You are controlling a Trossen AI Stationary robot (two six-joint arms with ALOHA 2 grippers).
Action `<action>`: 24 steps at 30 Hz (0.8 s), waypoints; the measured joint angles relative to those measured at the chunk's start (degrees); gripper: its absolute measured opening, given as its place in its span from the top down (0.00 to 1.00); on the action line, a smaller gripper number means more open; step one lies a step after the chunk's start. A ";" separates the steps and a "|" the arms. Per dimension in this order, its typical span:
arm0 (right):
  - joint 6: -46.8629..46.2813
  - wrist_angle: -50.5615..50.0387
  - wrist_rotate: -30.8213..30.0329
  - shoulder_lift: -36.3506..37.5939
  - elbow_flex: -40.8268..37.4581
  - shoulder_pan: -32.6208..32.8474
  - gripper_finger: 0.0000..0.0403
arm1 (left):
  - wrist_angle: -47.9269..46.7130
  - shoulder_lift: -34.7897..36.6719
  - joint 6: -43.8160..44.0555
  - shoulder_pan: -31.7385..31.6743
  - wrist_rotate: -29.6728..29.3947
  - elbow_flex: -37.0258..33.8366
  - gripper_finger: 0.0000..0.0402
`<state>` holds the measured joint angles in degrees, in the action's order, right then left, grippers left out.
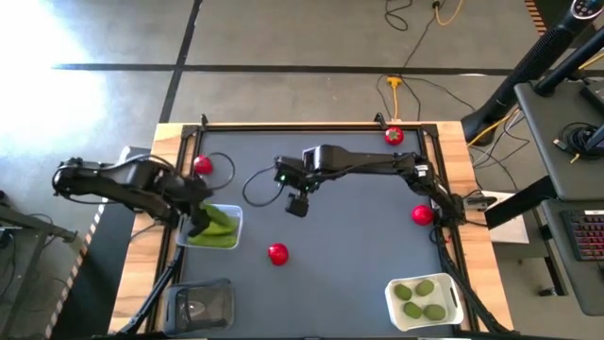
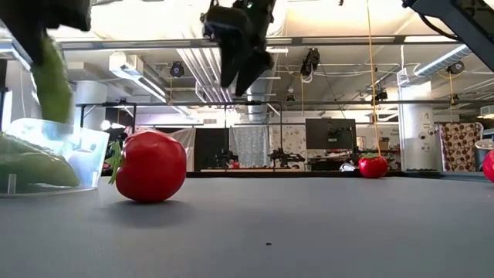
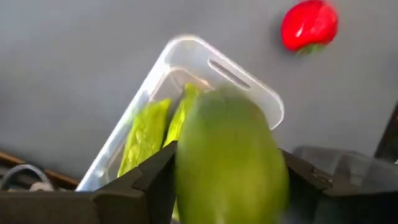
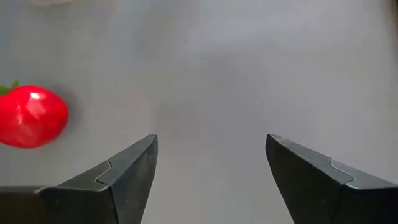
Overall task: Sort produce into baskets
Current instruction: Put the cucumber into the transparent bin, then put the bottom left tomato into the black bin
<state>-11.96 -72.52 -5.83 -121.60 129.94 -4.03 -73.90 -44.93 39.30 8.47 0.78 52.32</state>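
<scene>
High view. Left gripper (image 1: 198,225) sits over the near-left edge of the clear basket (image 1: 232,229), opening to let go of a cucumber (image 1: 219,219); more green pieces lie in the basket just beneath it. Right gripper (image 1: 298,205) hangs mid-table, empty. Nearest loose tomato (image 1: 277,253) lies a little nearer the table's front edge than it, slightly to its right-arm... no: toward the left arm's side. Other tomatoes sit well apart at the mat's edges; limes fill the white basket (image 1: 454,300).

Low view. The tomato (image 2: 151,165) rests on the mat just beside the clear basket (image 2: 96,147); right gripper (image 2: 241,42) is high above it, well clear.

Left wrist view. The cucumber (image 3: 231,163) fills the gap between the fingers (image 3: 152,180), being let go, directly over the basket (image 3: 186,46).

Right wrist view. Fingers (image 4: 134,165) spread wide, nothing between; the tomato (image 4: 31,116) lies off to one side, outside the gap.

Judgement: pieces look light, rigid, smooth. The round tomato may roll or squirt out; take it across its widest girth, centred, below the green top.
</scene>
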 joint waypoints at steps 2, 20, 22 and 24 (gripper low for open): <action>-0.03 -1.84 -0.22 0.81 1.80 -1.04 0.26 | -1.87 0.17 0.25 0.00 -0.20 2.20 0.53; -2.99 2.96 1.51 0.33 4.43 -0.84 0.25 | 4.53 -0.57 -1.14 -0.02 -0.69 -2.71 0.52; -2.96 5.03 3.21 0.05 4.41 -0.67 0.25 | 7.76 -0.55 -1.22 -0.02 -0.86 -4.14 0.52; -2.96 6.25 4.82 -0.29 4.34 -0.56 0.25 | 12.37 -0.70 -1.22 -0.02 -1.56 -5.51 0.52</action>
<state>-14.92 -66.27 -1.01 -121.89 134.28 -4.59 -61.54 -45.63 38.09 8.45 -0.78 46.81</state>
